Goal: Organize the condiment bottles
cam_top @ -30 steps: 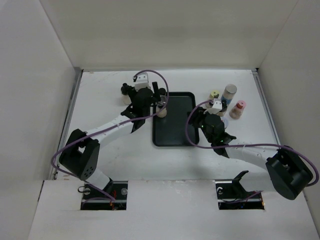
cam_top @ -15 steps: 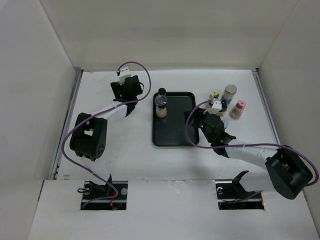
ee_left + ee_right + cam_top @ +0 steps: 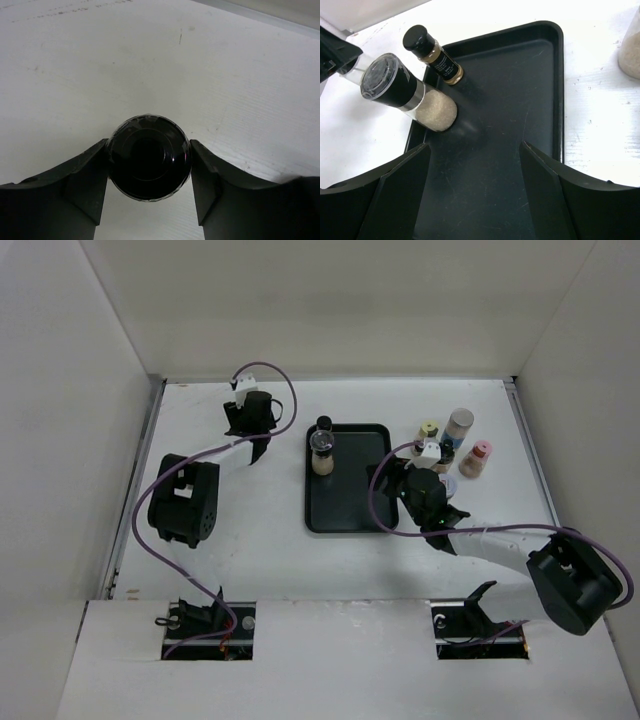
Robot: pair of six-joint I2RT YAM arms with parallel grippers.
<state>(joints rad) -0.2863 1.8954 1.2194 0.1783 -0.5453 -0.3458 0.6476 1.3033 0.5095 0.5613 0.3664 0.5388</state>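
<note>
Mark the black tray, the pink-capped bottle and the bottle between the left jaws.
black tray (image 3: 350, 502): top external view, bare floor of the tray.
pink-capped bottle (image 3: 481, 451): top external view, its cap.
black-capped bottle (image 3: 148, 157): left wrist view, top of the cap.

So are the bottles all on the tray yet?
Not yet. Two stand in the flat black tray: a black-lidded shaker jar and a small brown black-capped bottle. The left gripper is shut on a bottle with a glossy black cap; the right gripper hangs open above the tray. At least three wait beside the tray: yellow-capped bottle, silver-capped jar, pink-capped bottle.
</note>
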